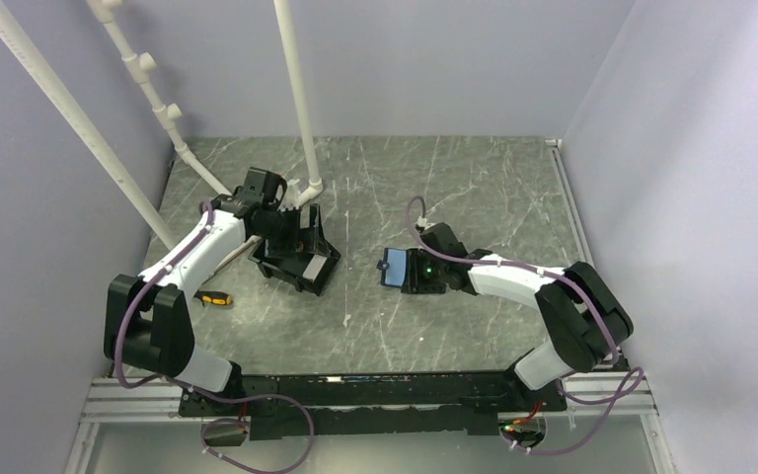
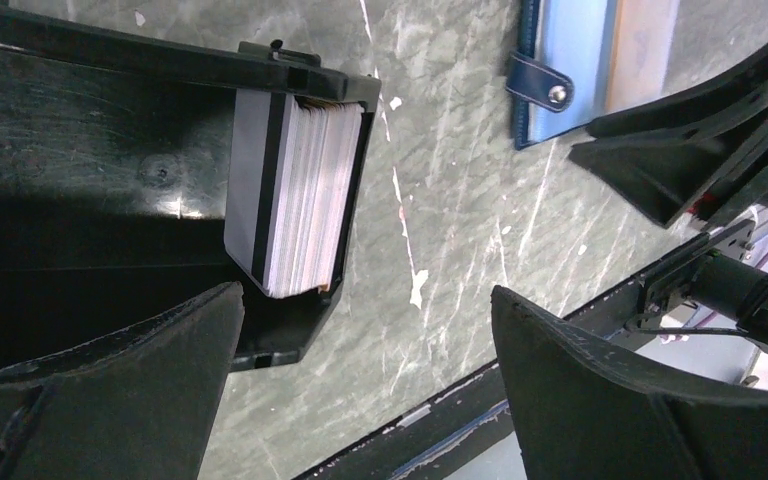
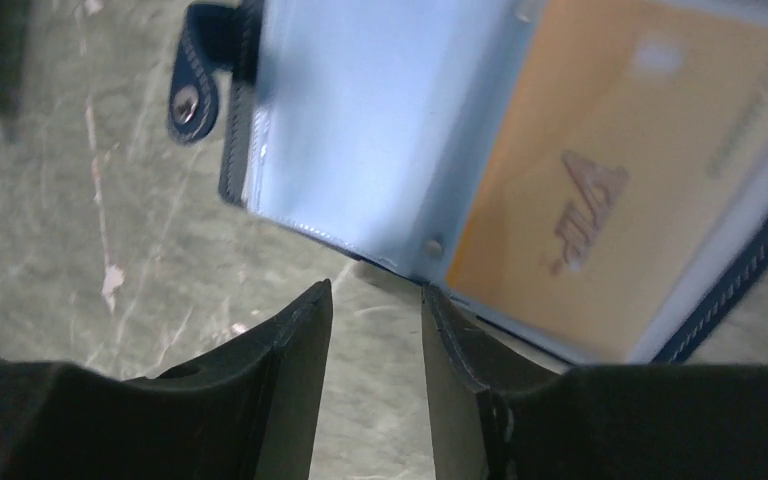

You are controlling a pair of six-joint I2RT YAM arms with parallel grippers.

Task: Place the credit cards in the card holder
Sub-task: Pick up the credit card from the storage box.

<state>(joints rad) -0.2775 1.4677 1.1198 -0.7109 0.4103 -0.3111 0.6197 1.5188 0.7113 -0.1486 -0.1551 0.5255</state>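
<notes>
Two risks are standing out. The left gripper is hanging spread wide over the black bin, where the credit cards are standing packed on edge. Closing there, it may be dragging out several at once or spilling them onto the table. The card holder is sitting open at three o'clock from the bin, with one orange card in its sleeve. The right gripper is showing a narrow gap at the holder's six o'clock edge; whether it is pinching that edge I cannot tell. If not, the holder may be sliding away as a card is pushed in.
</notes>
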